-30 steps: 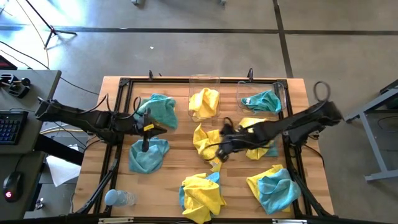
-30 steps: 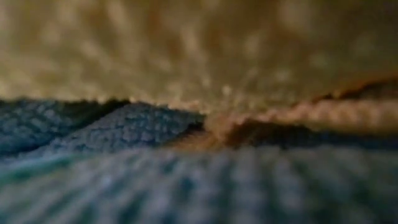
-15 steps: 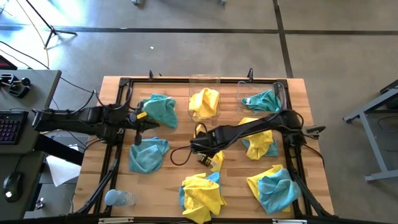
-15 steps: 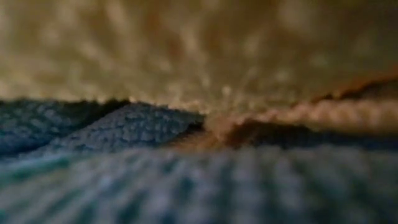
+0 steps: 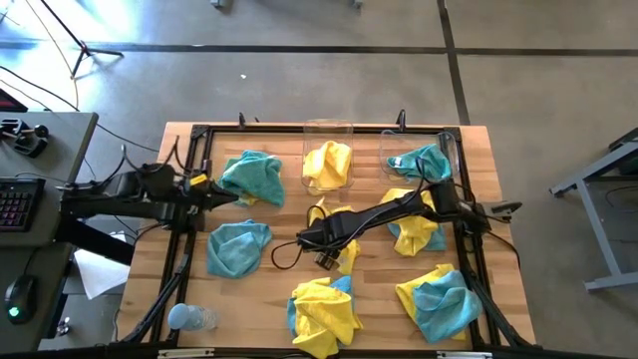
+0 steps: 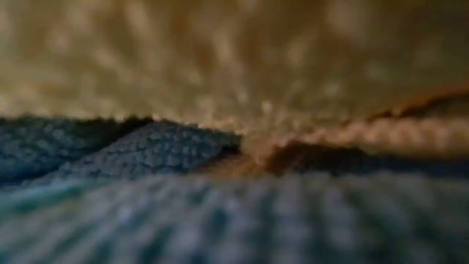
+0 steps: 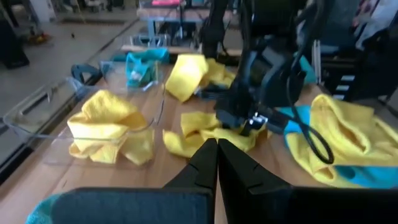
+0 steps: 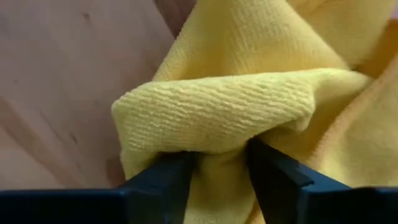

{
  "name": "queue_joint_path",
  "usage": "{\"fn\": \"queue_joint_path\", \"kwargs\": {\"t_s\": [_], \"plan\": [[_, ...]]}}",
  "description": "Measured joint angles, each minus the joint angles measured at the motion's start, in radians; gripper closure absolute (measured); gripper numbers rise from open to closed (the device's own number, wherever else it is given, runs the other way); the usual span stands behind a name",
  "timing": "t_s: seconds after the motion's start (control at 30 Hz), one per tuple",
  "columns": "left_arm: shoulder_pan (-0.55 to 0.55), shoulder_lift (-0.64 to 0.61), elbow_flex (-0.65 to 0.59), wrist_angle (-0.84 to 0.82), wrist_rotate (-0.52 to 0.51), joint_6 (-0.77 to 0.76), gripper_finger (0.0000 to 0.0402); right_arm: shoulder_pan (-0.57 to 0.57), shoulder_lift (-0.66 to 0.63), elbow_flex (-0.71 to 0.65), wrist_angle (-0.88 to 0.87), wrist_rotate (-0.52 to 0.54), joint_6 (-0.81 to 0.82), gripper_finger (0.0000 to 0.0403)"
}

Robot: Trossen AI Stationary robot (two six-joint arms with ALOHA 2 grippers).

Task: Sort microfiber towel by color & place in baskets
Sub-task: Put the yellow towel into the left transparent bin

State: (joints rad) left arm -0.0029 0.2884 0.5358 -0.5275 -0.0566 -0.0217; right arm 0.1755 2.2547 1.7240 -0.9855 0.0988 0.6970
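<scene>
Wooden table (image 5: 284, 284), towels scattered. At centre, right gripper (image 8: 217, 165) closing on yellow towel (image 8: 217, 106): soft, light, best gripped at a raised fold. Left gripper (image 7: 217, 163) pressed together, nine o'clock.

Overhead cam; low cam cloth-blocked

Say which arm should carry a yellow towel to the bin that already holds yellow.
Right. Its end effector is already closing on a fold of the yellow towel at mid-table, not far from the yellow-filled basket. The left end effector is shut and empty, off by the table's left edge.
</scene>
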Motion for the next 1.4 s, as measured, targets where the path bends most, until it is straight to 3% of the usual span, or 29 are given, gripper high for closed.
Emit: {"fn": "queue_joint_path", "kwargs": {"t_s": [0.2,0.3,0.6,0.8,1.0,1.23,1.4], "plan": [[0.000,-0.027,0.001,0.000,-0.006,-0.003,0.0401,-0.013,-0.010,0.000,0.021,-0.065,-0.027,0.0383],[0.000,-0.026,0.001,0.001,-0.008,-0.003,0.0401,-0.020,-0.063,-0.008,0.010,-0.028,-0.043,0.0379],[0.001,-0.023,0.001,0.002,-0.021,-0.001,0.0401,-0.069,-0.412,-0.006,0.006,0.120,-0.074,0.0395],[0.001,-0.023,0.001,0.010,-0.078,-0.001,0.0401,-0.148,-0.566,-0.003,0.062,0.240,-0.261,0.0399],[0.001,-0.018,0.001,0.091,-0.158,-0.001,0.0401,-0.310,-0.562,-0.003,0.170,0.151,-0.470,0.0401],[0.001,-0.009,0.001,0.138,-0.246,-0.001,0.0401,-0.463,-0.443,-0.005,0.210,0.029,-0.595,0.0402],[0.001,0.007,0.001,0.137,-0.254,-0.003,0.0401,-0.519,-0.335,-0.005,0.187,-0.066,-0.677,0.0402]]}}
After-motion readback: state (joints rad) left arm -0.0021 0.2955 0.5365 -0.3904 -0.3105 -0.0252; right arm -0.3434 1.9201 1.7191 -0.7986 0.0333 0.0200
